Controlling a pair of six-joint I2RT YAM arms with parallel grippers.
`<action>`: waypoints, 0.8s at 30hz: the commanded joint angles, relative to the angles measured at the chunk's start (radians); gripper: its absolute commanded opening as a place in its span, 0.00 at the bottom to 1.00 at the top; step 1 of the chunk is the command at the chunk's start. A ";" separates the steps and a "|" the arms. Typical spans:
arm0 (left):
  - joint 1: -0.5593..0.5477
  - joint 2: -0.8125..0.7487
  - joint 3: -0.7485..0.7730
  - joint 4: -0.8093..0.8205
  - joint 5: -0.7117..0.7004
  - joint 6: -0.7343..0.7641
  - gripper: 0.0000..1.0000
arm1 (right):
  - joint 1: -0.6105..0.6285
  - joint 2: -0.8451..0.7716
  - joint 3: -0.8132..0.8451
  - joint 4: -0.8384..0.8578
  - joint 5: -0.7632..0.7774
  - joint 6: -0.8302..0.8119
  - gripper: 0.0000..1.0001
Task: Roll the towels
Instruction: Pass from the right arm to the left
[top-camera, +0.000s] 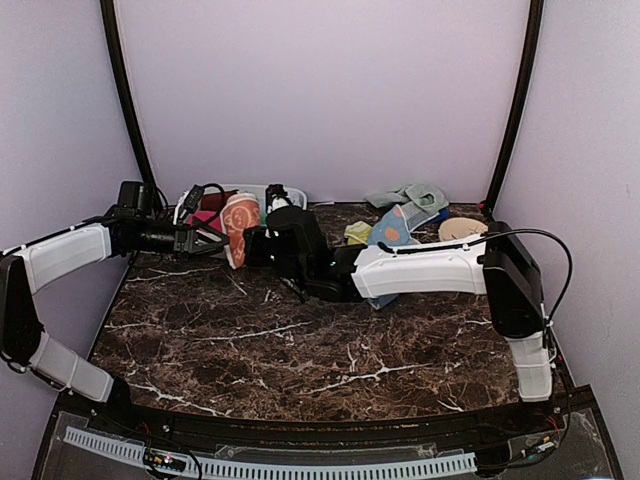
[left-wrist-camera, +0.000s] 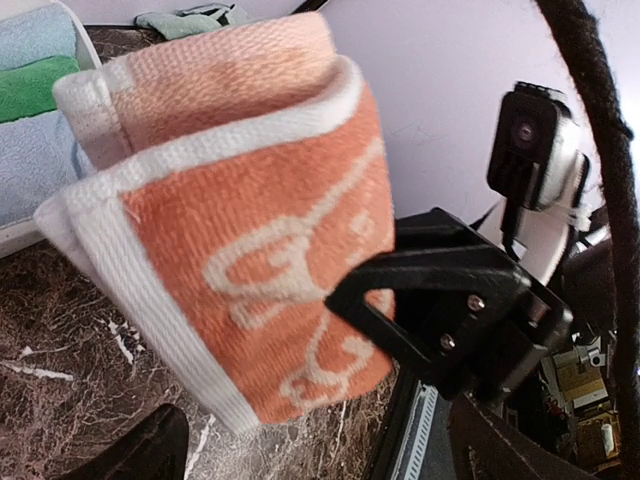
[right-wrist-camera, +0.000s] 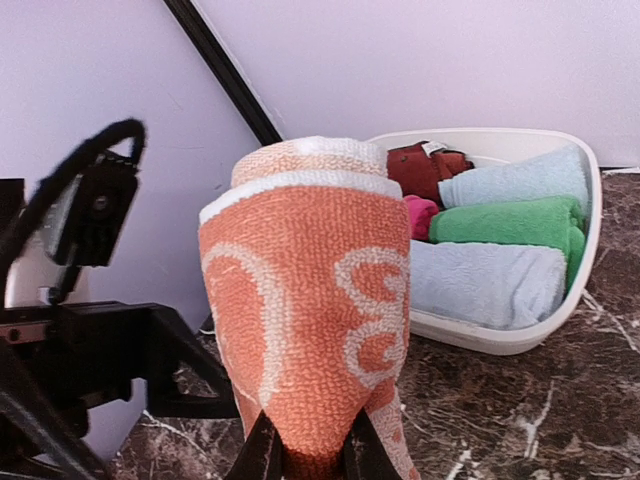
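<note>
A rolled peach-orange towel (top-camera: 240, 222) with cream prints stands on end above the table's back left. My right gripper (right-wrist-camera: 312, 458) is shut on its lower end, and the black fingers (right-wrist-camera: 262, 455) pinch the roll from both sides. In the left wrist view the same roll (left-wrist-camera: 230, 230) fills the frame, with the right gripper (left-wrist-camera: 425, 300) clamped on it. My left gripper (top-camera: 205, 238) is open just left of the roll, its fingers (left-wrist-camera: 140, 445) spread wide and apart from the cloth. Loose towels lie at the back right: yellow-green (top-camera: 357, 232), light-blue spotted (top-camera: 392, 228) and mint (top-camera: 410, 195).
A white oval tub (right-wrist-camera: 590, 215) stands just behind the roll, holding rolled towels in light blue (right-wrist-camera: 490, 280), green (right-wrist-camera: 505, 220), pink and dark red. A beige disc (top-camera: 462, 228) lies at the back right. A black frame post (top-camera: 125, 90) rises at the back left.
</note>
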 joint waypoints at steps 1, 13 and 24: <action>0.000 0.013 0.015 0.065 0.017 -0.061 0.92 | 0.036 0.070 0.101 0.014 0.018 -0.017 0.00; -0.010 -0.012 0.018 -0.023 -0.057 0.027 0.93 | 0.020 0.038 0.051 -0.001 0.038 -0.012 0.00; -0.028 -0.024 0.063 -0.085 -0.132 0.050 0.97 | -0.002 0.015 0.014 0.006 0.090 -0.038 0.00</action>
